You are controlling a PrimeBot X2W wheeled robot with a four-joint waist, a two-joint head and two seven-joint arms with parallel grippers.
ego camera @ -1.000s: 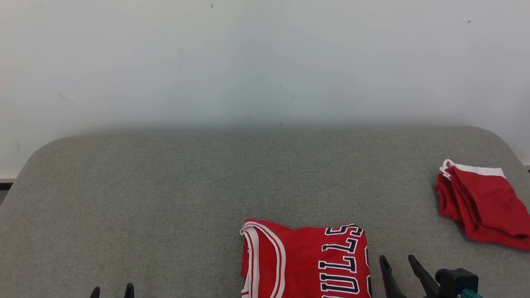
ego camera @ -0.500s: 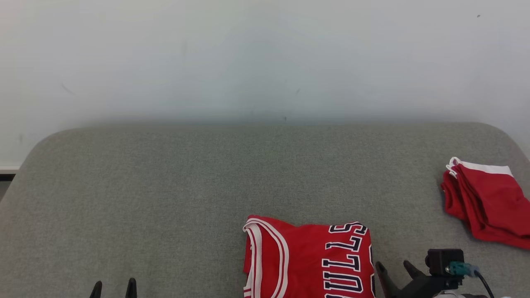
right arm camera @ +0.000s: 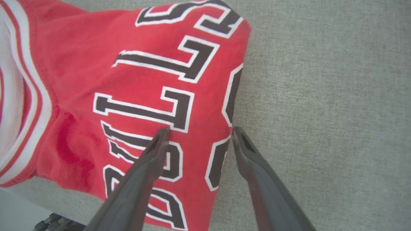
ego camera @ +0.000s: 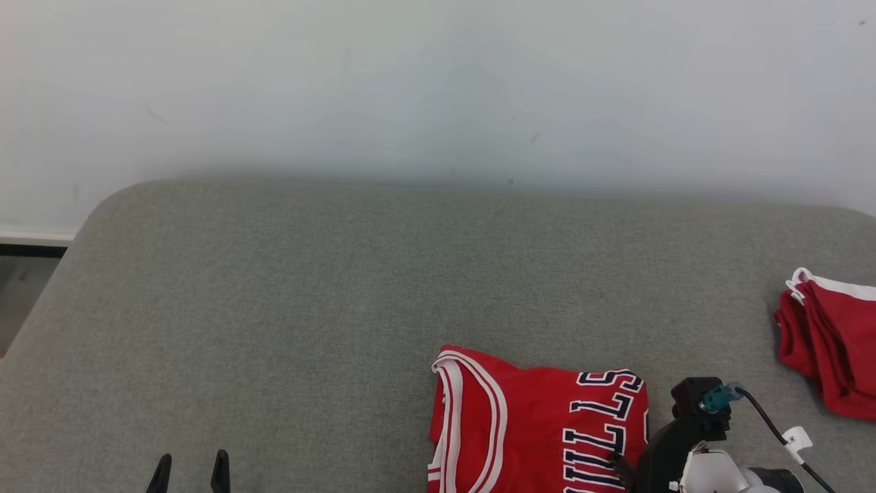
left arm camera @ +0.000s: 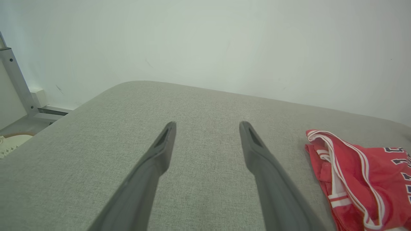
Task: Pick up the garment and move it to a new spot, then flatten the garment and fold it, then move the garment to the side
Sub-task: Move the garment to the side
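Right claw (right arm camera: 198,131) wide open, empty, straddling an edge of the folded garment (right arm camera: 128,80). Left claw (left arm camera: 207,125) likewise open, empty. Risk: closing may catch only the top layer, spilling the folds.

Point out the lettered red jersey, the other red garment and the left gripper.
lettered red jersey (ego camera: 537,424): head view, plain red area beside the lettering.
other red garment (ego camera: 838,342): head view, red top layer.
left gripper (left arm camera: 207,123): left wrist view, midway between its open fingertips.
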